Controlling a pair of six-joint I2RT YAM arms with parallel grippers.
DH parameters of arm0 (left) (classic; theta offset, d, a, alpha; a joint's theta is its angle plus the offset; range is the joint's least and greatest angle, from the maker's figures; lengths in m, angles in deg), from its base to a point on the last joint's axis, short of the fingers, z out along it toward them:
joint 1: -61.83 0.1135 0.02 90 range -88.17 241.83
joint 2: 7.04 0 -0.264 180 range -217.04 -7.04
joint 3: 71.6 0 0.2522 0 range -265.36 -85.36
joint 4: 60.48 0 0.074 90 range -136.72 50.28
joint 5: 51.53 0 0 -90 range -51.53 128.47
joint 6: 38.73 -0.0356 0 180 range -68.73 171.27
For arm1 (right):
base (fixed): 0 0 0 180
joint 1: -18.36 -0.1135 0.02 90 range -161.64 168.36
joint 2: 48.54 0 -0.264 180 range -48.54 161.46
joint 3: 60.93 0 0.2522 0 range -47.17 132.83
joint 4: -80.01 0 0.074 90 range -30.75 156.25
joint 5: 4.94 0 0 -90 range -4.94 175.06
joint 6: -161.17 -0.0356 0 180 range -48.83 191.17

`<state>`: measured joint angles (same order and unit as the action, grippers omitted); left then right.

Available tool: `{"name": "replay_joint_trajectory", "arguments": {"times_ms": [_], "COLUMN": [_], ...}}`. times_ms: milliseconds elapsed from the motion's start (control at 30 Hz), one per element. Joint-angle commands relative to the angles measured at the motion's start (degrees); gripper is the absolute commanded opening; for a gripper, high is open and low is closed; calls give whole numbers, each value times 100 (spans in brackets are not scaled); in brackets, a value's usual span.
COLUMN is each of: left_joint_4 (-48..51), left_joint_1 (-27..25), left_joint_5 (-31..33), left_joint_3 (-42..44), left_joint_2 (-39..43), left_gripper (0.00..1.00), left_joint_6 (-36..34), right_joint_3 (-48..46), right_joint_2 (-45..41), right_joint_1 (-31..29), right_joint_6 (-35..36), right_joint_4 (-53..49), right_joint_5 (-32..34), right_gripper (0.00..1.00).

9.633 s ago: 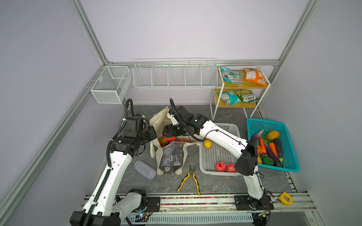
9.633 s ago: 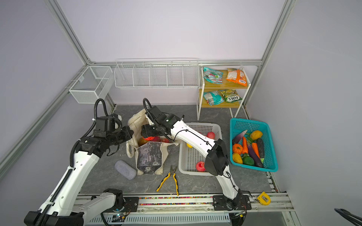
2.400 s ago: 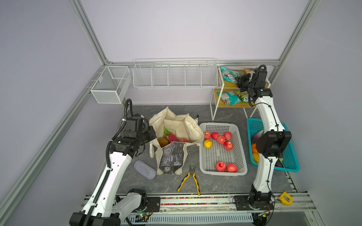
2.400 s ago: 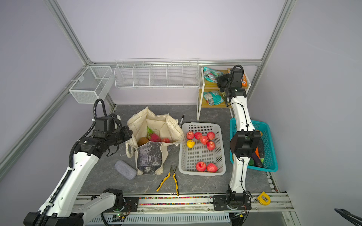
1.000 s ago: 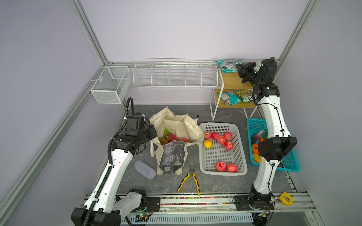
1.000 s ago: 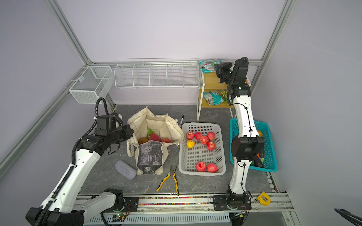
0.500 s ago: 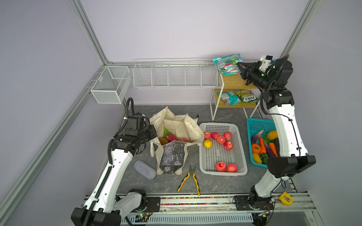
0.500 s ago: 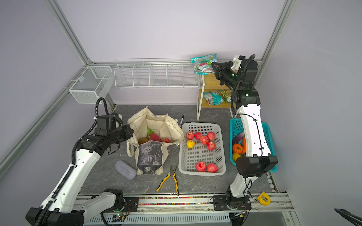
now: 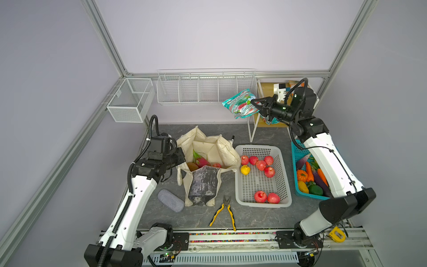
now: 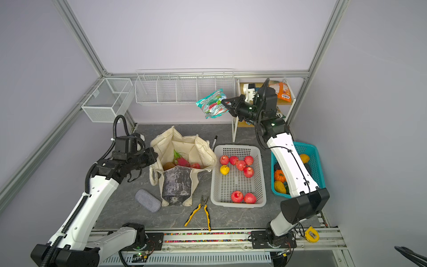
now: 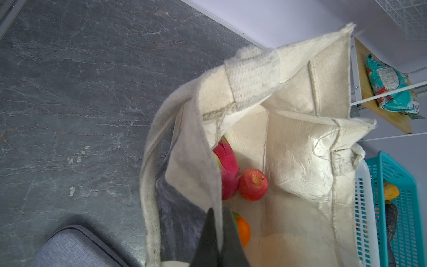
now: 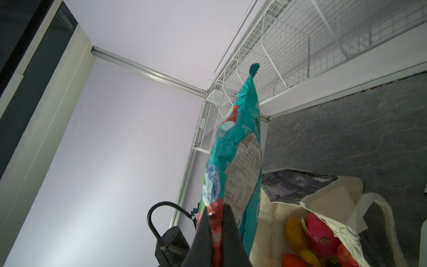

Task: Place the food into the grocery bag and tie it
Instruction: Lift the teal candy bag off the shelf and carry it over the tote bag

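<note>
The cream grocery bag [image 9: 208,148] [image 10: 184,148] stands open at the table's middle left. A pink dragon fruit [image 11: 227,168], a red apple [image 11: 253,185] and an orange [image 11: 243,230] lie inside it. My left gripper [image 9: 182,157] [image 11: 218,212] is shut on the bag's left rim and holds it up. My right gripper [image 9: 253,102] [image 10: 223,101] [image 12: 217,210] is shut on the end of a teal packet [image 9: 240,107] [image 12: 240,148]. It hangs high in the air, left of the shelf and behind the bag.
A white basket [image 9: 263,203] right of the bag holds red apples [image 9: 261,165] and a yellow pear [image 9: 245,170]. A teal basket [image 9: 298,150] of vegetables is at far right. Yellow-handled pliers [image 9: 225,211] and a grey case [image 9: 170,203] lie in front. An orange packet [image 10: 283,91] stays on the shelf.
My right arm has drawn the teal packet off the top shelf and swung it left and down, away from the shelf. The left gripper still holds the bag's rim.
</note>
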<state>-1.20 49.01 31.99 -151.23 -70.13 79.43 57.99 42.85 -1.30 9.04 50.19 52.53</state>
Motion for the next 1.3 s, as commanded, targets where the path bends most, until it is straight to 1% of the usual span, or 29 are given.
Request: {"name": "replay_joint_trajectory", "arguments": {"times_ms": [0,167,267,533,700,900,1067,1267], "left_joint_4": [5,-40,-35,-12,5,75,152,150], "left_joint_1": [-28,-28,-28,-28,-28,-28,-28,-28], "left_joint_5": [-11,-11,-24,-5,2,15,8,-21], "left_joint_3": [-208,-216,-250,-217,-124,-100,-137,-196], "left_joint_2": [-65,-112,-135,-72,33,117,139,89], "left_gripper": [0,0,0,0,0,0,0,0], "left_joint_6": [-67,-48,-56,-65,-48,-37,-56,-30], "right_joint_3": [-190,-664,-708,-760,-892,-696,-478,-271], "right_joint_2": [-201,-102,15,236,298,563,923,1311], "right_joint_1": [-366,-1127,-1486,-2104,-2163,-2165,-2207,-2436], "right_joint_6": [512,838,1043,1511,1763,2169,2313,2439], "right_joint_4": [173,227,100,-218,-358,-576,-548,-566], "right_joint_5": [-166,-165,-118,133,356,491,536,646], "right_gripper": [7,7,7,7,7,7,7,7]}}
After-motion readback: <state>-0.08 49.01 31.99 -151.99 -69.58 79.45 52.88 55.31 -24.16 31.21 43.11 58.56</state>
